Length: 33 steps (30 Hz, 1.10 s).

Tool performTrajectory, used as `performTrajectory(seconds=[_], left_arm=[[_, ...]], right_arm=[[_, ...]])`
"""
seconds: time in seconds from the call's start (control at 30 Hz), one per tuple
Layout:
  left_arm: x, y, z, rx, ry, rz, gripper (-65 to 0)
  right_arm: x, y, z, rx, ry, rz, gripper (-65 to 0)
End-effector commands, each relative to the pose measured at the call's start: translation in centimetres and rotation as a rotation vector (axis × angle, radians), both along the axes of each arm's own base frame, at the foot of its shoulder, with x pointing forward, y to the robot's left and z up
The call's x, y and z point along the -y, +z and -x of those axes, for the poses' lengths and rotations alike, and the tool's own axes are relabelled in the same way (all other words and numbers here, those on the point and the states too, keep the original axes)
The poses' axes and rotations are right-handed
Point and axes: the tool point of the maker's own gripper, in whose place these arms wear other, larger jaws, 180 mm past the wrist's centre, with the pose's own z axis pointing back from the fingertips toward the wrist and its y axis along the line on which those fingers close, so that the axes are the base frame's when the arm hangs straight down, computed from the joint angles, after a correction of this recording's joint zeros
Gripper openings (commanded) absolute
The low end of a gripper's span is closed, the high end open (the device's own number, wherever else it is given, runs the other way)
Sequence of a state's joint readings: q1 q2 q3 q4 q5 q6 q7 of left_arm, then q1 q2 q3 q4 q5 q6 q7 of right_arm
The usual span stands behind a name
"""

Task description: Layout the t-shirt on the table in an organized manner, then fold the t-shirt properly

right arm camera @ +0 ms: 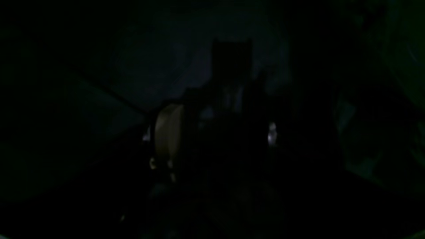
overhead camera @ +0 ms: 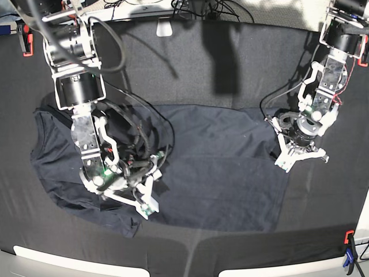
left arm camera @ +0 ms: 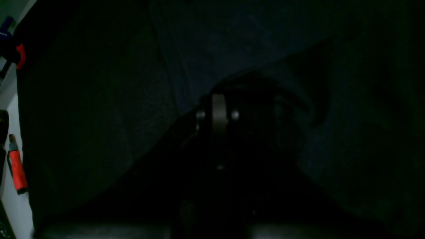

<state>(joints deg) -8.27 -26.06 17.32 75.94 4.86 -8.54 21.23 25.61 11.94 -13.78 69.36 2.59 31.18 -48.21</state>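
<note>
Black creased table (overhead camera: pixel 230 69) | t-shirt (overhead camera: pixel 219 173) partly spread | red clamp (overhead camera: pixel 349 236) near corner

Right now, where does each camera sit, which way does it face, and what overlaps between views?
Base: overhead, facing down on the table, t-shirt and both arms.
Left wrist: on the left arm, facing past the shut left gripper at shirt cloth; a red clamp at the edge.
Right wrist: very dark; right gripper barely shows.
Shared: the t-shirt, in base and left wrist.

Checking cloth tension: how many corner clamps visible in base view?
3: clamp at top-left, clamp at top-right edge, clamp at bottom-right. Bottom-left corner is out of frame; one may be hidden.
</note>
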Motion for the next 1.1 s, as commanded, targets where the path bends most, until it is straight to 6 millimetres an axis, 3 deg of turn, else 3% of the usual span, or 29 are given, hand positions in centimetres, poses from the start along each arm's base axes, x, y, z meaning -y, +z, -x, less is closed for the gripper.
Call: performTrajectory(seconds=[0.0, 0.1, 0.27, 0.4, 0.6, 0.67, 0.83, 0.97, 1.07], left_arm=[[-0.4, 1.8, -1.3, 0.06, 0.006, 0.001, -65.0], [-0.4, 1.9, -1.3, 0.06, 0.006, 0.0, -65.0], [-0.5, 1.8, -1.2, 0.054, 0.01, -0.002, -65.0], [-0.5, 1.8, -1.2, 0.054, 0.01, -0.002, -65.0], [-0.6, 1.6, -1.1, 0.045, 0.015, -0.007, -65.0], [-0.6, 1.6, -1.2, 0.046, 0.014, -0.007, -65.0], [-0.6, 1.6, -1.1, 0.042, 0.016, -0.008, -65.0], [-0.6, 1.6, -1.1, 0.042, 0.016, -0.008, -65.0], [-0.7, 1.5, -1.1, 0.042, 0.016, -0.009, -65.0]], right_arm=[[-0.1, 2.6, -1.9, 0.084, -0.007, -0.033, -35.5], [-0.5, 2.7, -1.7, 0.064, -0.006, -0.06, -35.5], [0.8, 2.1, 1.3, -0.084, 0.111, -0.022, -35.5], [5.5, 2.0, 3.2, -0.153, 0.056, 0.016, -35.5], [13.7, -0.7, 7.4, -0.249, -0.064, 0.119, -35.5], [16.3, -0.8, 8.1, -0.25, -0.097, 0.168, -35.5], [21.1, 2.1, 6.1, -0.113, -0.203, 0.235, -35.5], [22.3, 5.3, 3.5, 0.021, -0.237, 0.214, -35.5], [22.1, 7.2, 1.9, 0.089, -0.234, 0.202, -35.5]])
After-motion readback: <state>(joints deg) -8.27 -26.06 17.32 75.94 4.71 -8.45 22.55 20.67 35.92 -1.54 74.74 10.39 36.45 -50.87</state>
